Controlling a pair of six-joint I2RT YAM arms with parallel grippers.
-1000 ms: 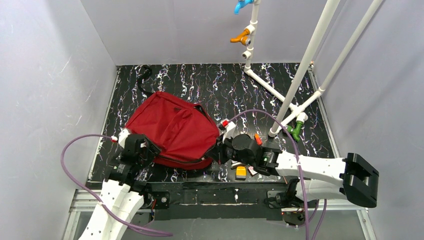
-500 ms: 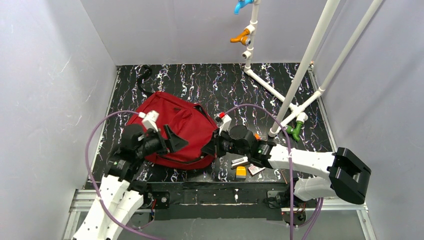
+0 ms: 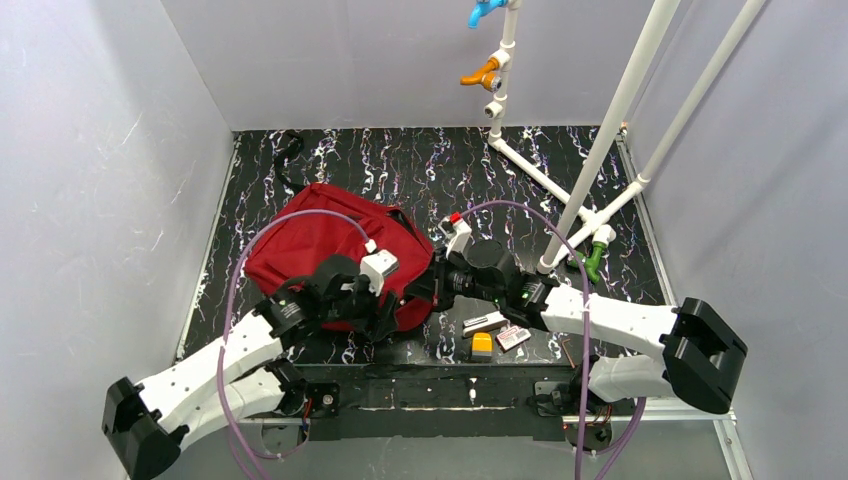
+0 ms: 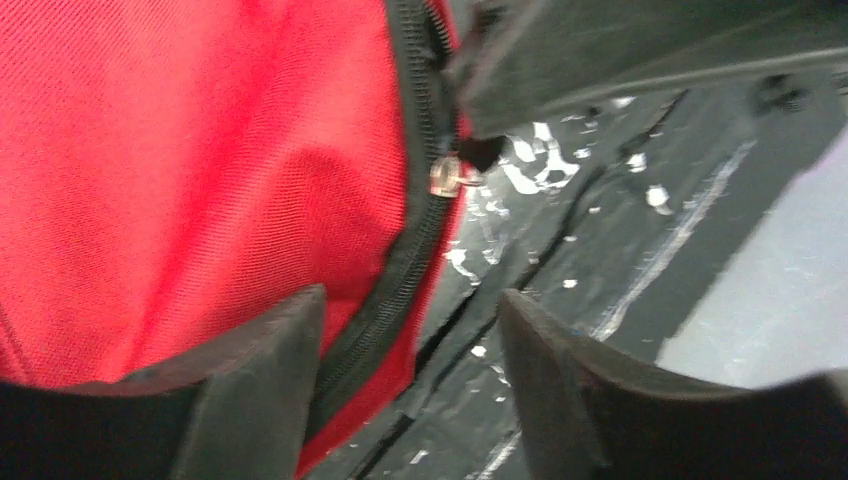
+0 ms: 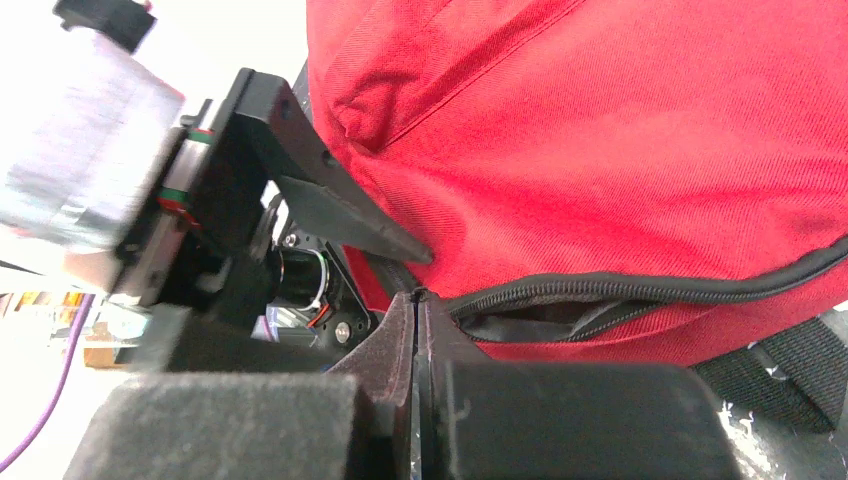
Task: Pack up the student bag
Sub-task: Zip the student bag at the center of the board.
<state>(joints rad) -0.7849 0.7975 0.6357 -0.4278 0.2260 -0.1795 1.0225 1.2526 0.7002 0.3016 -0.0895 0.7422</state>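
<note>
The student bag (image 3: 320,245), a dark red backpack, lies left of centre on the black table; its black zip (image 5: 640,290) gapes a little along the near edge. My right gripper (image 3: 436,290) sits at the bag's right corner, its jaws pressed together (image 5: 417,300) right at the end of the zip. The left wrist view shows the metal zip slider (image 4: 445,175) just below that dark fingertip. My left gripper (image 4: 412,300) is open and straddles the bag's zipped edge (image 4: 385,300), one finger (image 4: 250,390) over red fabric, the other over the table. From above, the left gripper (image 3: 385,312) is just left of the right one.
Small loose items lie by the right arm: an orange piece (image 3: 482,345) and two flat cards (image 3: 512,337). A white pipe frame (image 3: 560,200) with a green fitting (image 3: 592,262) stands at the right. The bag's black strap (image 3: 290,150) trails to the back left.
My left arm swung from the bag's left side across its near edge to the right corner, and its jaws opened. The right gripper stayed shut, almost unmoved.
</note>
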